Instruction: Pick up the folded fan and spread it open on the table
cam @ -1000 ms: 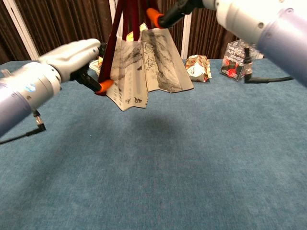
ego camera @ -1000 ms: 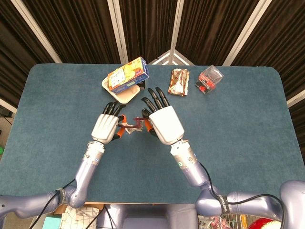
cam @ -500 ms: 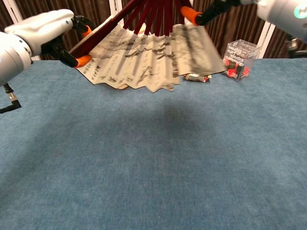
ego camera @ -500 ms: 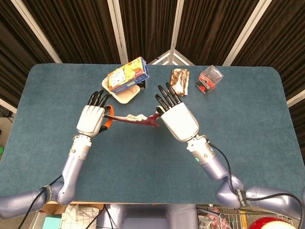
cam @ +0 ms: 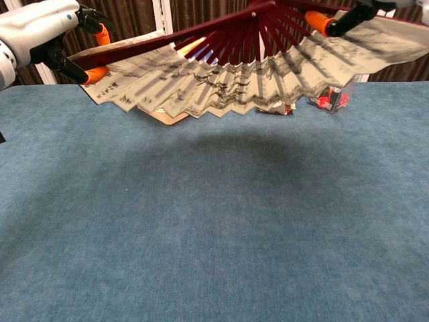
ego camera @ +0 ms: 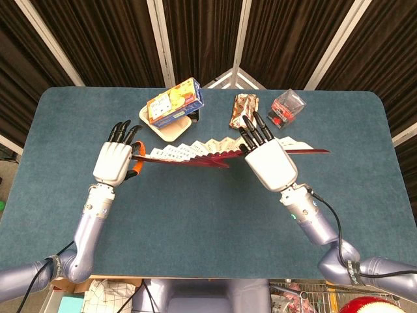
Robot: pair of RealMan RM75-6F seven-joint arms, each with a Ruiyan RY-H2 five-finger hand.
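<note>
The paper fan, dark red ribs with ink-painted beige leaf, hangs spread wide above the table. My left hand pinches its left end rib between orange-tipped fingers. At the other end my right hand grips the right rib, whose tip pokes out past the hand toward the right. The fan's pivot faces up and away in the chest view, and its pleats droop toward the table.
Behind the fan lie a colourful box on a pale plate, a brown snack packet and a clear box with red contents. Blue cloth table spreads in front.
Both hands moved apart, the left leftward and the right rightward, pulling the fan from a narrow wedge into a wide spread.
</note>
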